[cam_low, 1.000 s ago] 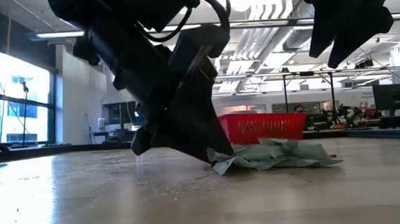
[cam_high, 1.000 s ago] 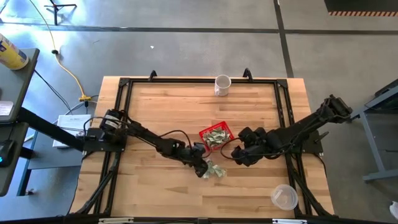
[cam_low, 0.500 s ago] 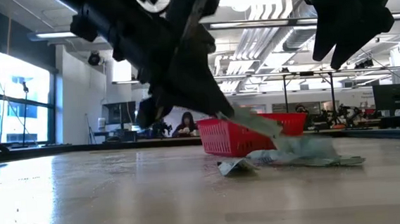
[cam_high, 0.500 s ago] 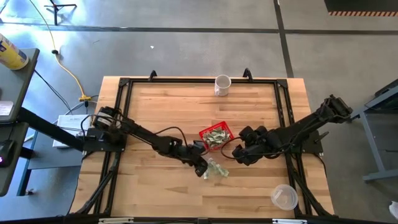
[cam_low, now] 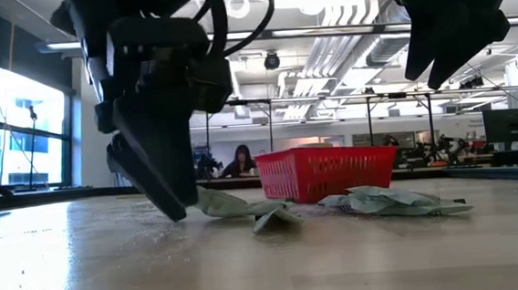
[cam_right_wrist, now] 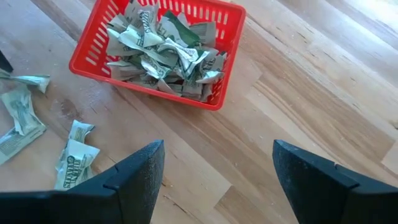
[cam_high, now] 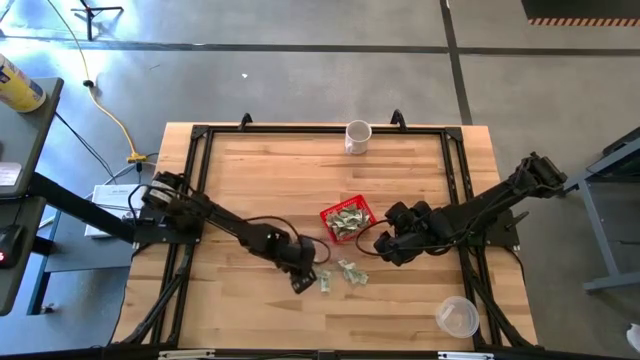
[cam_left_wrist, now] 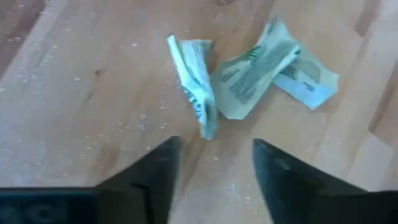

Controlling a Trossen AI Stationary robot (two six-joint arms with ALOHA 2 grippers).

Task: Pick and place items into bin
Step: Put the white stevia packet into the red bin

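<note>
1. The red basket (cam_high: pixel 347 220) sits near the middle of the wooden table (cam_high: pixel 260 170). It is full of crumpled green-and-white paper pieces (cam_right_wrist: pixel 163 50).
2. A few more paper pieces (cam_high: pixel 340 276) lie on the table just in front of the basket (not in it). In the right wrist view I can see them lying beside the basket's front wall.
3. The left gripper (cam_high: pixel 303 282) is low at the table, right beside the nearest loose paper piece (cam_left_wrist: pixel 194 84). Its two dark fingers (cam_left_wrist: pixel 155 171) are spread apart with bare wood between them. It holds nothing.
4. In the low view the left gripper's tip is down on the table top, and the paper piece starts just beside it.
5. The right gripper (cam_high: pixel 385 245) hangs in the air just to the side of the basket. Its fingers (cam_right_wrist: pixel 138 177) are wide apart and empty.
6. A white mug (cam_high: pixel 357 136) stands at the far edge of the table, well away from the basket.
7. A clear plastic cup (cam_high: pixel 457 317) stands at the near right corner.
8. A person (cam_low: pixel 241 161) sits far back in the room.
</note>
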